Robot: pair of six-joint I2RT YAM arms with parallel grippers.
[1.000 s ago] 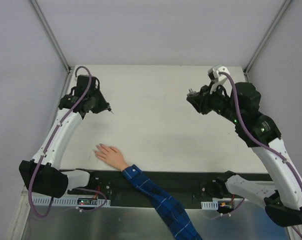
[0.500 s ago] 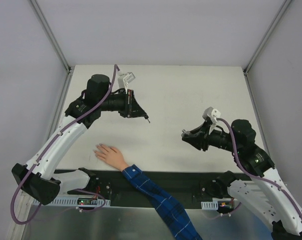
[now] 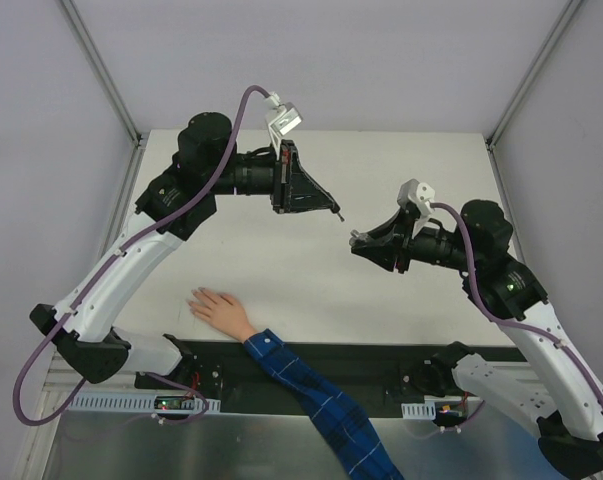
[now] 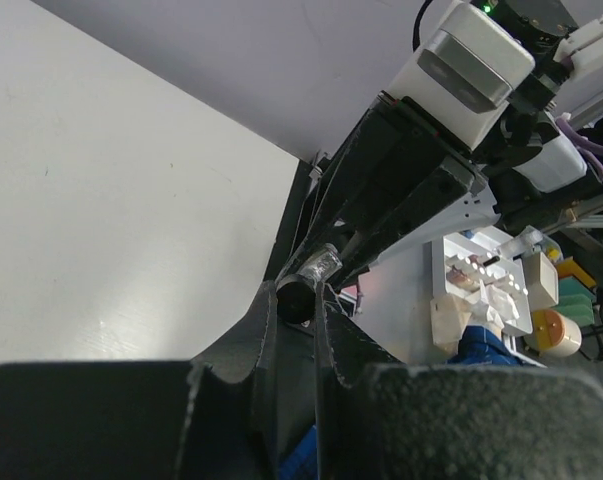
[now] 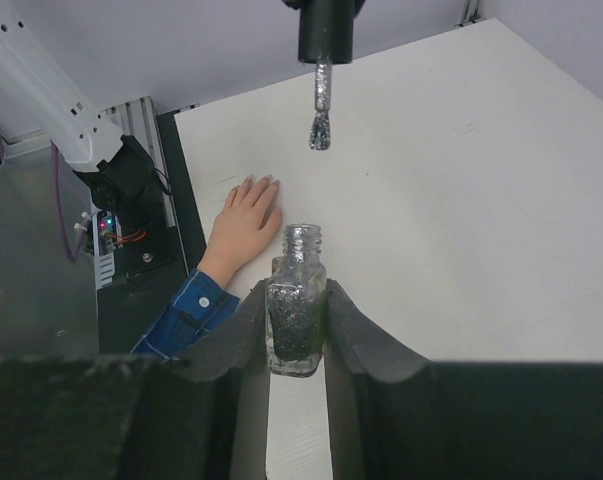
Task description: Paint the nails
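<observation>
The pale hand (image 3: pixel 217 306) lies flat near the table's front left, fingers spread, its arm in a blue plaid sleeve (image 3: pixel 321 400). Its nails (image 5: pixel 265 181) are tiny and show in the right wrist view. My left gripper (image 3: pixel 333 210) is shut on the black brush cap (image 4: pixel 296 298) and holds it in the air over mid-table. The brush (image 5: pixel 321 115) hangs with glittery polish on it, just above the bottle's open mouth. My right gripper (image 3: pixel 359 241) is shut on the small glass bottle (image 5: pixel 297 315) of dark glitter polish, also held in the air. The bottle's neck (image 4: pixel 323 264) shows past the cap.
A black strip (image 3: pixel 311 360) with the arm bases runs along the table's near edge. Grey walls and metal frame posts (image 3: pixel 101 70) close the sides and back. The left arm's base and cables (image 5: pixel 121 190) stand just left of the hand.
Both arms have moved and are now over the table's middle. The left one came from the far left and the right one, already near the middle, moved mostly toward the front, so brush and bottle now face each other closely.
</observation>
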